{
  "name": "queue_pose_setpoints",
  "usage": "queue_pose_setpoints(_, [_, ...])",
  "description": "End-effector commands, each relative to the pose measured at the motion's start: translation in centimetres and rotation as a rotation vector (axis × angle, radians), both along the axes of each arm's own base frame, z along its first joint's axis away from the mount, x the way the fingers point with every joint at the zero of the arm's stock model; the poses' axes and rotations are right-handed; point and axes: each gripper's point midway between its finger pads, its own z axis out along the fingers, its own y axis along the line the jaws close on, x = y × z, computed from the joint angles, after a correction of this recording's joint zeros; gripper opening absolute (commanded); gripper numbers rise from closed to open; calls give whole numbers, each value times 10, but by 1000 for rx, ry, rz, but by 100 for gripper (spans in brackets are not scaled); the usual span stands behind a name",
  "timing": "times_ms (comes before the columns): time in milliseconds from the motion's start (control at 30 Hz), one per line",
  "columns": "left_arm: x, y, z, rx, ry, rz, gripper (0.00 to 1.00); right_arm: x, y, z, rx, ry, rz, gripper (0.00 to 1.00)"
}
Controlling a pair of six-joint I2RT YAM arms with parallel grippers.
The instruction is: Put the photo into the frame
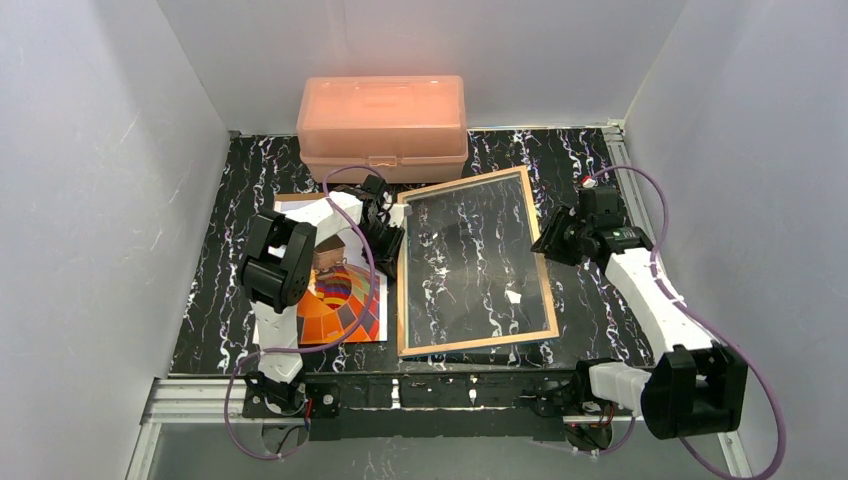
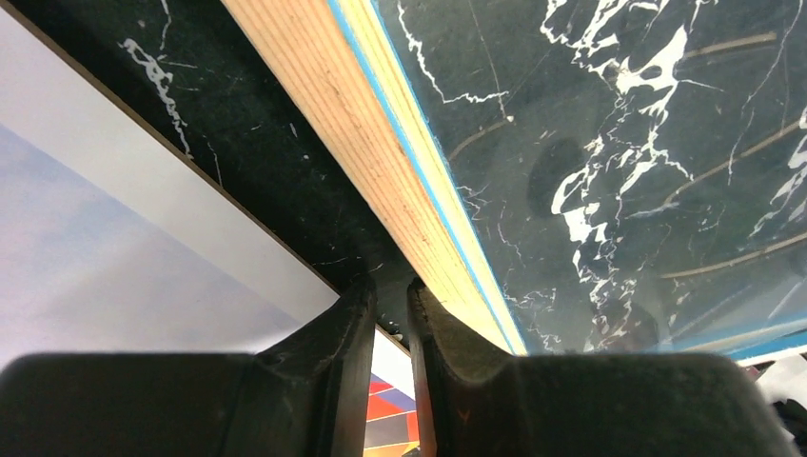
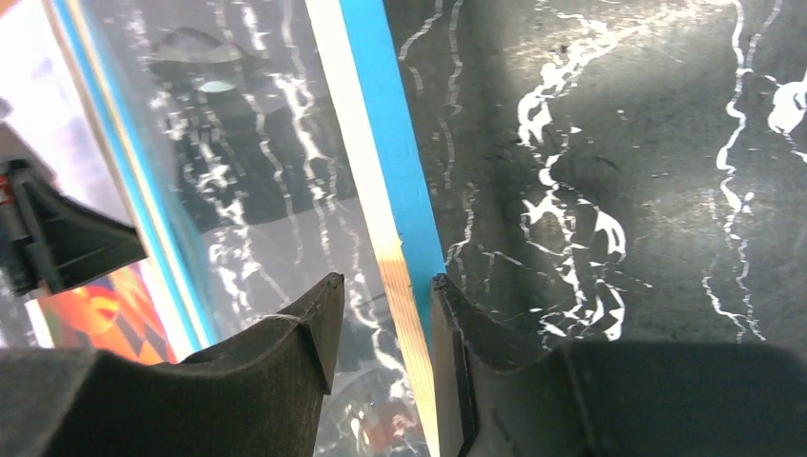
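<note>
On its right rail (image 3: 402, 286) your right gripper (image 3: 385, 290) is opening around the frame (image 3: 395, 114): probably stiff, light, with a fragile pane (image 3: 266, 190); hold rails only. Your left gripper (image 2: 390, 290) is nearly closed, grip unclear.

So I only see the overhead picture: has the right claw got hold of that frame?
Observer: Its wrist view shows the right gripper straddling the side rail of the frame. It is opening, not squeezing.
Operator: The frame looks like plain wood to me.
Observer: Up close, the wrist views show a bright blue face on it.
Operator: And the left claw?
Observer: The left gripper has its fingers nearly together with nothing between them. It sits right beside the frame's wooden edge, and the photo lies on its other side.
</note>
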Motion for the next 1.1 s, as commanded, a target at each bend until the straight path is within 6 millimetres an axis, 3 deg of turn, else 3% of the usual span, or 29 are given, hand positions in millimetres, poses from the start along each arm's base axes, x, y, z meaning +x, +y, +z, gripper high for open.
queue_pose_setpoints(0, [-2,-14,-8,-34,1,-37,19,-19,67,65,351,-59,190,46])
queue_pose_setpoints(267, [0,-13,-7,-29,-3,-37,19,-29,96,130,553,-214,358,52])
queue_pose_setpoints(467, [-1,-12,-7,-23,-5,-41,19,-33,101,146,585,-243,390,54])
queue_pose_setpoints(700, [-1,-11,-6,-19,-11,-42,18,-31,86,115,460,-174,323,52])
queue_pose_setpoints(900, [0,-9,-5,-14,-24,-48,18,-33,52,66,233,-60,223,51])
queue_pose_setpoints(1067, [2,-10,-4,-16,-31,-50,18,-36,45,31,186,-4,198,52])
